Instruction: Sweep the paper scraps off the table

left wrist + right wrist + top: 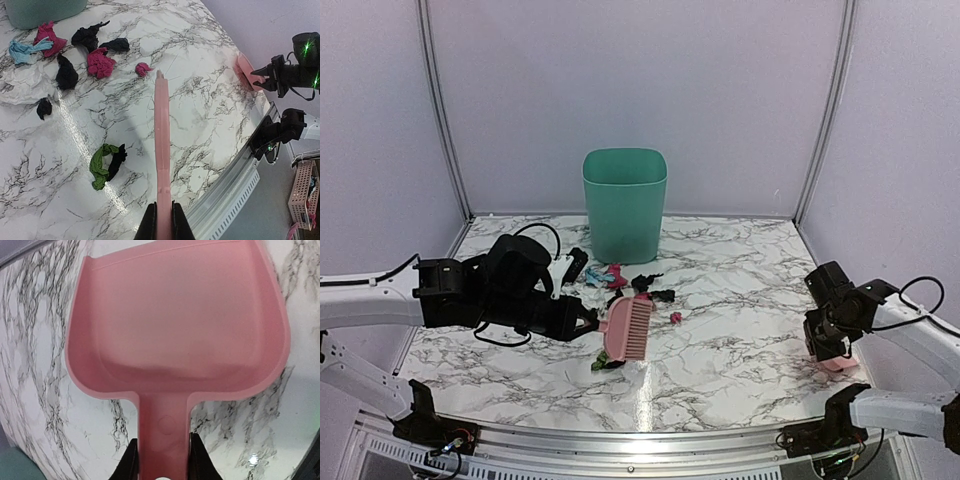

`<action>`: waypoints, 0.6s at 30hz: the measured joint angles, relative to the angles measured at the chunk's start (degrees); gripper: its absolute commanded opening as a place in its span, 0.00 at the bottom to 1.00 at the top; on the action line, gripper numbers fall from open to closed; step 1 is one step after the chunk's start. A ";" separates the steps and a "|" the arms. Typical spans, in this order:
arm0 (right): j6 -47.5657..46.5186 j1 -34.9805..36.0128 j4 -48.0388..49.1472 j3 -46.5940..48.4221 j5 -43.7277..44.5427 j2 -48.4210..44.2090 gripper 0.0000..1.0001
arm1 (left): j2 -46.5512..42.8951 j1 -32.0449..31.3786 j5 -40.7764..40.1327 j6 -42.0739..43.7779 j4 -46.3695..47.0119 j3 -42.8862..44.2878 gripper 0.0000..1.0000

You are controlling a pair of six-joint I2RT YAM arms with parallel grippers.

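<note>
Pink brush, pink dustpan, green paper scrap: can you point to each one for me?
pink brush [628, 328]: top external view, middle of its comb-like head.
pink dustpan [175, 320]: right wrist view, middle of its scoop.
green paper scrap [97, 170]: left wrist view, on its green crumpled strip.

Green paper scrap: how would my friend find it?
Start at the tall teal plastic bin at the back of the white marble table. Nearer than the pink comb-like brush, right beside a black scrap, lies one crumpled paper scrap: the only green one.
</note>
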 measured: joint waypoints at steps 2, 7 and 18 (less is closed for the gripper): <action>-0.31 1.90 2.23 0.00 -1.31 2.08 0.00 | 0.00 0.00 -0.63 0.02 0.00 0.00 0.00; -0.28 7.98 6.86 1.14 -3.91 10.99 0.00 | -0.02 0.00 -1.81 0.11 0.00 0.00 0.00; 1.70 22.53 13.35 13.88 -6.99 28.44 0.00 | -1.95 0.00 -4.74 0.76 -1.11 0.00 0.00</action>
